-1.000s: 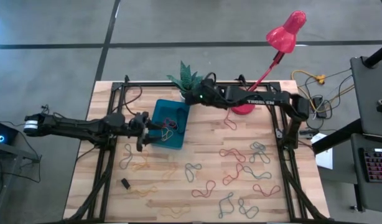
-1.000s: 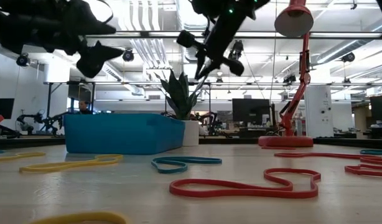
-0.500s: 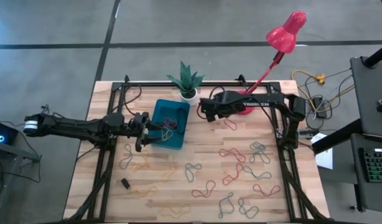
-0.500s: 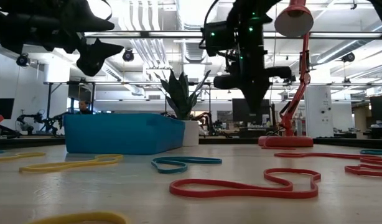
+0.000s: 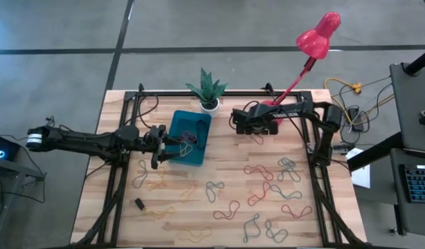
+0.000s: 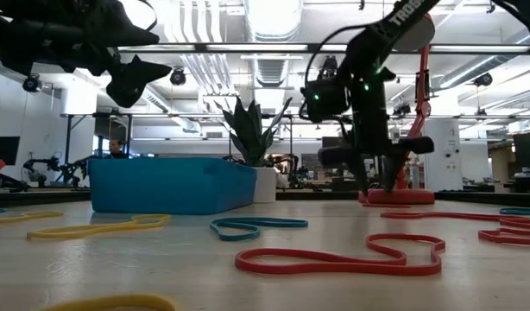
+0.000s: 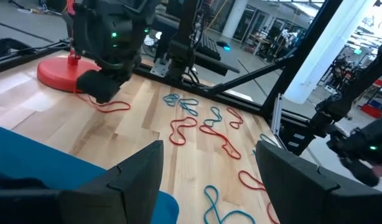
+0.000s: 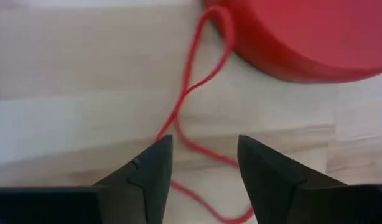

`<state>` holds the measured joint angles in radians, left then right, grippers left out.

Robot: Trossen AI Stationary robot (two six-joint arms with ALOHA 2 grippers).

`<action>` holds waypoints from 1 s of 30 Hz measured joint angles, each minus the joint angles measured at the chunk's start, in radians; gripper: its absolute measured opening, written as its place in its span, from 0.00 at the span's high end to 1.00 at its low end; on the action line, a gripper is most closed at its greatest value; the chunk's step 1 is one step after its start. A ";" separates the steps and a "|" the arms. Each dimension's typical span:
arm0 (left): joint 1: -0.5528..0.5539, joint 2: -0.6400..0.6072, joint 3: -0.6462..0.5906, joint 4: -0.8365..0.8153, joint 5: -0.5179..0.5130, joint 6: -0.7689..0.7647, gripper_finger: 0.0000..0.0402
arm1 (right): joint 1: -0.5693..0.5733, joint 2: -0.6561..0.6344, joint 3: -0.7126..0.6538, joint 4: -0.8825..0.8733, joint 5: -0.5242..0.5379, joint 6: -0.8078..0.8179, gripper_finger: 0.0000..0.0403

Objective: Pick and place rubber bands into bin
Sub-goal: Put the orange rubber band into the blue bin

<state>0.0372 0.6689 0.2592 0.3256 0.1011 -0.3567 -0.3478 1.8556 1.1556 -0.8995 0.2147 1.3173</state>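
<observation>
My right claw (image 8: 197, 177) has swung away from the plant (image 5: 207, 88) over the last second and dropped low near the red lamp base (image 8: 290, 37). It now sits with its fingers spread fairly wide, straddling a red rubber band (image 8: 190, 81) that lies flat on the worktop (image 5: 199, 187), one end of its loop just beside the lamp base. Nothing is between the fingers yet, so I read this as the approach for a fresh pick.

My left claw (image 7: 206, 177) has not shifted; it hangs open and empty at the near edge of the bin (image 5: 189, 137), which holds a few bands already. Many more rubber bands (image 5: 268, 187) lie scattered across the worktop, mostly on the right half, well apart from the bin.

The band is thin and flat on the wood, so I judge the fingers need to come right down to the surface before closing.
</observation>
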 joint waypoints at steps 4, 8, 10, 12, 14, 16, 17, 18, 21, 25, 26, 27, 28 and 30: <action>0.000 0.000 0.000 -0.001 0.002 -0.001 0.40 | -0.024 -0.002 -0.006 0.040 0.012 -0.005 0.58; 0.001 0.005 0.000 -0.001 -0.002 -0.001 0.40 | -0.050 -0.002 -0.019 0.133 0.024 -0.007 0.58; 0.002 0.008 0.000 -0.001 -0.003 -0.001 0.40 | -0.068 -0.002 -0.035 0.155 0.040 0.001 0.58; 0.002 0.011 0.000 -0.002 -0.003 -0.001 0.40 | -0.092 -0.002 -0.059 0.153 0.053 0.026 0.58; 0.002 0.011 0.000 -0.001 -0.003 -0.002 0.40 | -0.117 -0.003 -0.080 0.157 0.052 0.041 0.58; 0.002 0.011 0.000 -0.001 -0.003 -0.002 0.40 | -0.137 -0.006 -0.092 0.168 0.050 0.044 0.59; 0.002 0.011 0.000 -0.002 -0.004 -0.002 0.40 | -0.145 -0.006 -0.094 0.177 0.046 0.036 0.61; 0.002 0.011 0.000 -0.001 -0.004 -0.002 0.40 | -0.150 -0.006 -0.094 0.188 0.042 0.020 0.62; 0.002 0.011 0.000 -0.001 -0.004 -0.002 0.40 | -0.161 0.002 -0.079 0.221 0.058 -0.021 0.70; 0.002 0.011 0.000 0.001 -0.004 -0.002 0.40 | -0.168 0.008 -0.069 0.249 0.077 -0.052 0.87; 0.002 0.011 0.000 0.002 -0.004 -0.002 0.40 | -0.169 0.008 -0.069 0.258 0.077 -0.054 0.91; 0.002 0.011 0.000 0.003 -0.004 -0.002 0.40 | -0.169 0.008 -0.069 0.259 0.075 -0.056 0.95; 0.002 0.011 0.000 0.004 -0.004 -0.002 0.40 | -0.169 0.008 -0.070 0.255 0.067 -0.060 0.96; 0.002 0.011 0.000 0.004 -0.004 -0.003 0.40 | -0.164 0.008 -0.067 0.254 0.043 -0.076 0.97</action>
<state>0.0391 0.6798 0.2592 0.3301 0.0971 -0.3592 -0.5116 1.8637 1.0882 -0.6456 0.2575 1.2417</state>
